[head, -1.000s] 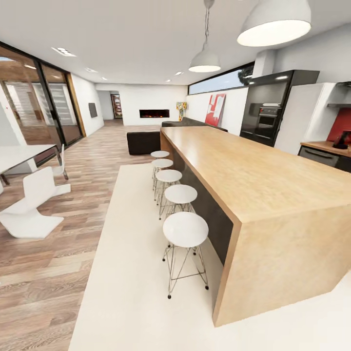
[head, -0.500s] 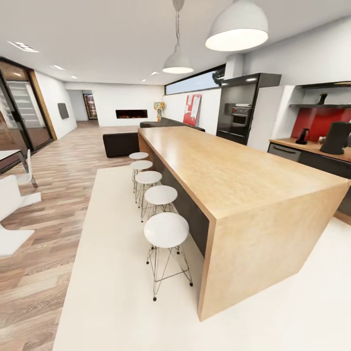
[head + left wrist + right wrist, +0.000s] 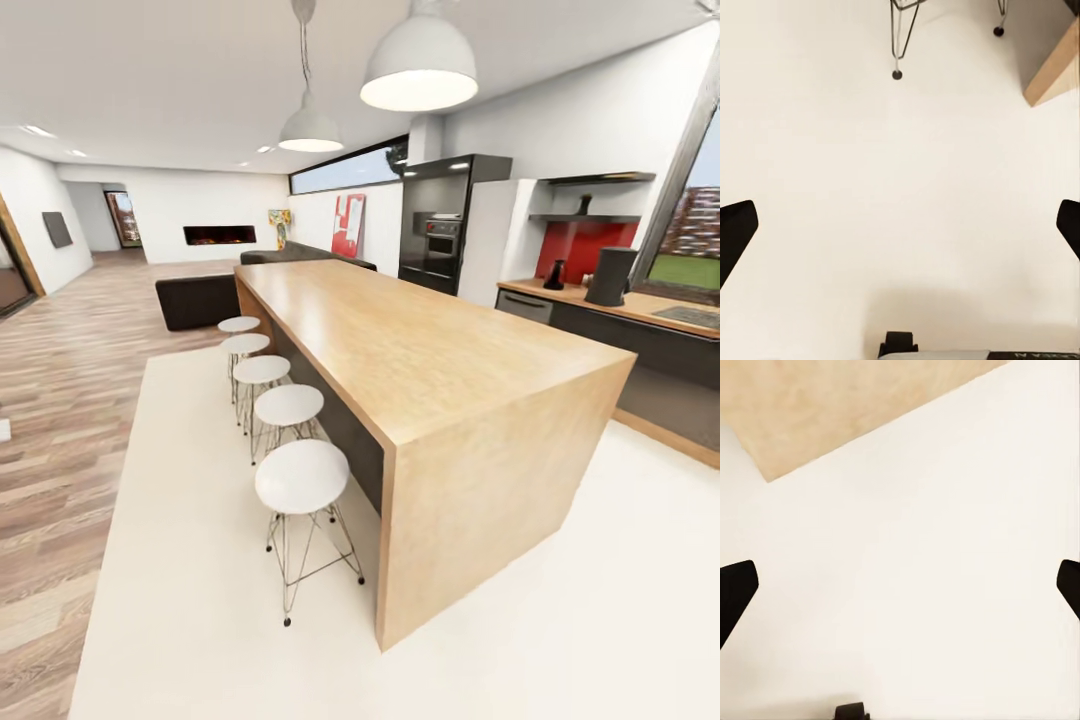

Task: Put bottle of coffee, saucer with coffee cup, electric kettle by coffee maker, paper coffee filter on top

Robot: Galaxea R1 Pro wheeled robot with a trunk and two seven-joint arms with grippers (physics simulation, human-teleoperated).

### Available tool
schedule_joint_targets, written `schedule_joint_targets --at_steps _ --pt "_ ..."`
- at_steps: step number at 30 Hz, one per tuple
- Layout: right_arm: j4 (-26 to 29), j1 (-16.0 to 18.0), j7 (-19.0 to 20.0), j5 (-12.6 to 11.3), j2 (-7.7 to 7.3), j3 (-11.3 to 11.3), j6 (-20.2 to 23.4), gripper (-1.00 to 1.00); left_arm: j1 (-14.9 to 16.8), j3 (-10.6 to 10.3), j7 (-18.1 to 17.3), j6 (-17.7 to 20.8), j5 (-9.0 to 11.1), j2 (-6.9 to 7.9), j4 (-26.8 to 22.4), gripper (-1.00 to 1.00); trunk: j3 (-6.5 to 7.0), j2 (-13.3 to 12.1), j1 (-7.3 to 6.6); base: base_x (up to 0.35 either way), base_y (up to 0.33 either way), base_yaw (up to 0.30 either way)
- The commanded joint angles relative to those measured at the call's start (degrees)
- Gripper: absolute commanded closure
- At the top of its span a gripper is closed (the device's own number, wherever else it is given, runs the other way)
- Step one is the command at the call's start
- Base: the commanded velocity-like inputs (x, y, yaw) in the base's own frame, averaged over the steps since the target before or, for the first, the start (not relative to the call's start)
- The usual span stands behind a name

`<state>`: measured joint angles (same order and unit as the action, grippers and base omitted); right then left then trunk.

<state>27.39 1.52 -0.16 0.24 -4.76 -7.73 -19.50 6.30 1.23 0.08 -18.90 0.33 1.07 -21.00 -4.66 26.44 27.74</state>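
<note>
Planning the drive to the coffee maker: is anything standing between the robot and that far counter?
Yes. The wooden island stretches across the direct line to the coffee maker on the counter. The pale floor past the island's near end looks open.

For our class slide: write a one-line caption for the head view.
Long wooden kitchen island with five white stools, two pendant lamps overhead, far counter by a red backsplash.

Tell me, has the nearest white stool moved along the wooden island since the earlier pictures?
No. The nearest stool keeps its place beside the island's near end; the whole view shifted, so the camera turned.
</note>
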Motion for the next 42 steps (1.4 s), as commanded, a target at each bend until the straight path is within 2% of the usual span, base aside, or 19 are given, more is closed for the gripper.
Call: schedule_joint_targets --at_steps 1,9,42 --pt "-0.05 0.06 -0.02 0.03 0.01 -0.06 -0.19 -1.0 0.03 0.09 0.01 -0.18 0.02 -0.01 0.01 -1.0 0.07 -0.31 -0.2 0.0 0.0 -0.294" --pt "-0.05 0.06 -0.02 0.03 0.01 -0.05 -0.19 -1.0 0.07 0.09 0.01 -0.18 0.02 -0.01 0.06 -1.0 1.51 -3.52 -1.96 0.0 0.0 -0.294" --pt "-0.05 0.06 -0.02 0.03 0.01 -0.06 -0.19 -1.0 0.05 0.09 0.01 -0.18 0.02 -0.02 0.07 -1.0 1.51 -3.52 -1.96 0.0 0.0 -0.299"
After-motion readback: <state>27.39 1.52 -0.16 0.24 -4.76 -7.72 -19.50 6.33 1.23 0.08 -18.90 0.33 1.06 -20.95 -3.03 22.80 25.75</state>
